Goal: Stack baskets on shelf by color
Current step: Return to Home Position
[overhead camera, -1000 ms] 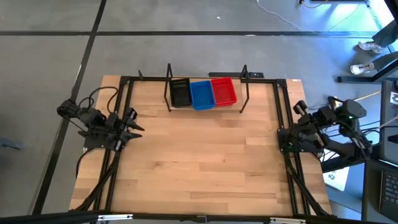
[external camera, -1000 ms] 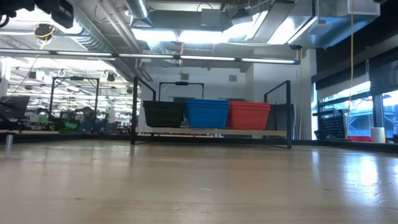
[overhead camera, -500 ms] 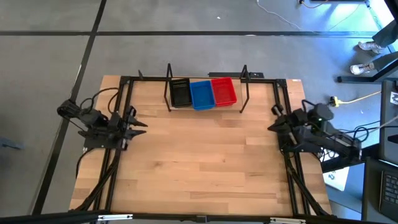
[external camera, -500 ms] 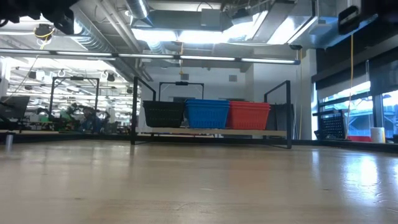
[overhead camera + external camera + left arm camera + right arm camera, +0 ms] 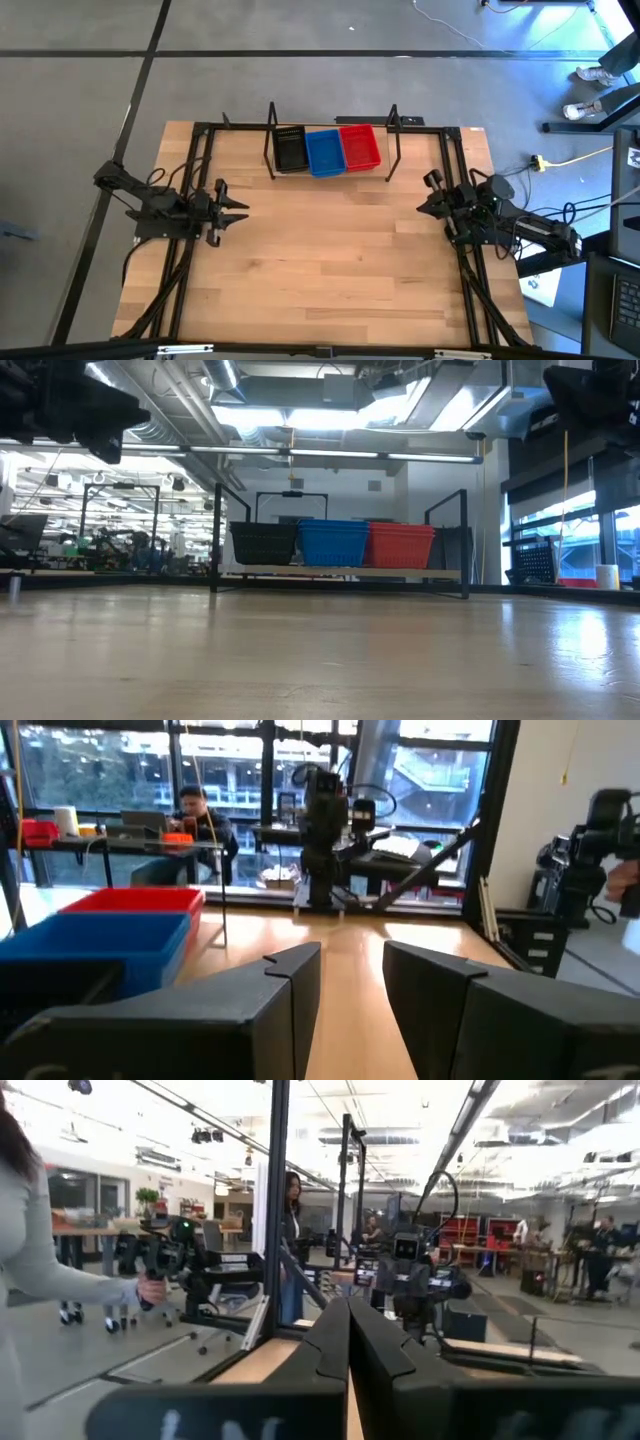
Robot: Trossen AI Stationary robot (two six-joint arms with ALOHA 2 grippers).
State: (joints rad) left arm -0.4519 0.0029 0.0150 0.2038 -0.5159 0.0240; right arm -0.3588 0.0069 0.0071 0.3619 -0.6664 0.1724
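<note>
**Two-arm station, seen from above and from the level of the surface.** The shelf (image 5: 340,571) stands at the far edge of the wooden surface (image 5: 330,270), about midway between the two arms. It carries three stacks of baskets in one row, side against side: the black stack (image 5: 289,149) on the left, the blue stack (image 5: 324,152) in the middle and the red stack (image 5: 360,147) on the right. Seen level, the three stacks reach about the same height. How many baskets nest in each cannot be told.

The left end effector (image 5: 238,210) hangs above the left edge of the surface, well apart from the shelf, and points inward. In its wrist view the two fingers (image 5: 290,990) are released, with a clear gap between them and nothing in it.

The right end effector (image 5: 424,203) hangs above the right edge and points inward toward the left arm. In its wrist view the fingers (image 5: 335,1340) are clenched together, grasping nothing.

In the room beyond the surface, a seated person (image 5: 200,815) shows past the right arm. A grey sleeve (image 5: 40,1250) shows at the side of the right wrist view.
</note>
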